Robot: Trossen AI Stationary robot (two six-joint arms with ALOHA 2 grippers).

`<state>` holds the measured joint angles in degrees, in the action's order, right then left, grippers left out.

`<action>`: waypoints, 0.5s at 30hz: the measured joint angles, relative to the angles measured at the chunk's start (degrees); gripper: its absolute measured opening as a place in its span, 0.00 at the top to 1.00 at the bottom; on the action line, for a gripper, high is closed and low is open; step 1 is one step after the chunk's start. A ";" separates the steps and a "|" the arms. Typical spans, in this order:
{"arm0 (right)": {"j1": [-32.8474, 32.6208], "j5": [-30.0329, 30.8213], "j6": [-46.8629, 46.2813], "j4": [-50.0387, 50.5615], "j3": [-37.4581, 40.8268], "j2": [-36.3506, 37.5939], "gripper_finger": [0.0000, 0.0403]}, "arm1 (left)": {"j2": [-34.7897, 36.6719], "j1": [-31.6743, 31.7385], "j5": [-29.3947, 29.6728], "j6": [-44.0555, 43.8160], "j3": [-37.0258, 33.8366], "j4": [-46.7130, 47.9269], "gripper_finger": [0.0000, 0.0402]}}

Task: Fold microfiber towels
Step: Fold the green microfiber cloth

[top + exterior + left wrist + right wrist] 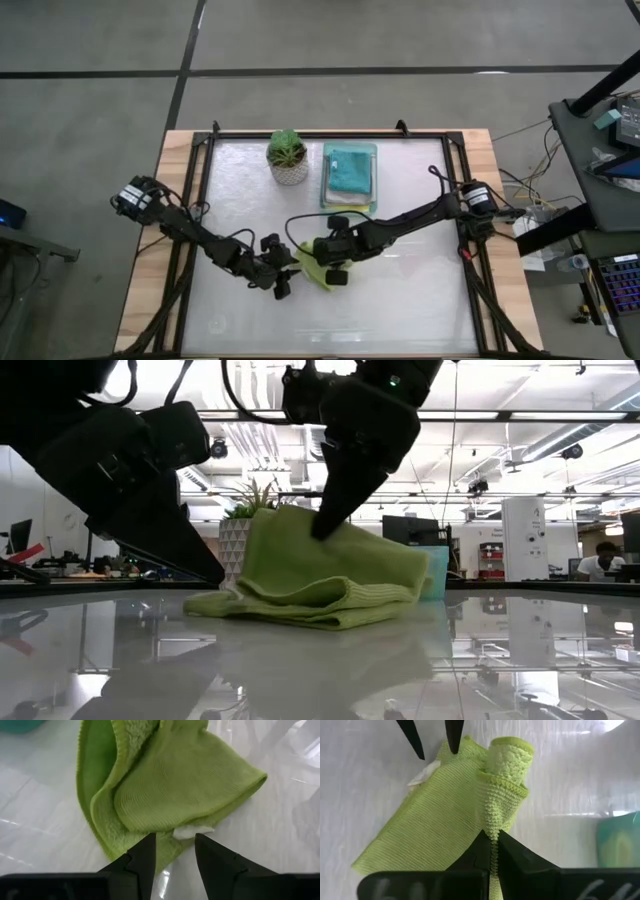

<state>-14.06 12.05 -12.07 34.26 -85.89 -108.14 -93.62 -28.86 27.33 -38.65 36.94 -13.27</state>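
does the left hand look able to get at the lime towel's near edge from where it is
Probably yes: the left hand is open right at the lime towel edge, nothing between; the right hand pinches another part.

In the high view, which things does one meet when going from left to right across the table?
Left gripper → lime green towel, pinched by the right gripper. Farther back on the table: potted plant → mint-green tray holding the folded teal towel.

Robotics lab or workshop: concrete floor (400,40) with taped lines, exposed ceiling ducts (520,445), monitors (400,530), cabled equipment bench (605,130) beside surface (400,300).
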 joint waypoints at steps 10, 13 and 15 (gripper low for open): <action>0.07 -0.02 0.70 -0.32 0.02 0.00 0.98 | 0.00 0.26 2.99 0.39 0.03 0.15 0.70; 0.07 0.00 0.72 -0.35 0.12 0.00 0.98 | 0.00 0.26 3.02 0.31 0.01 0.15 0.70; 0.07 0.00 0.72 -0.31 0.15 -0.01 0.98 | 0.00 0.29 3.01 0.31 0.01 0.15 0.70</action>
<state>-14.00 12.05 -11.35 33.95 -85.73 -108.14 -93.62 -28.57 30.34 -38.35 36.95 -13.13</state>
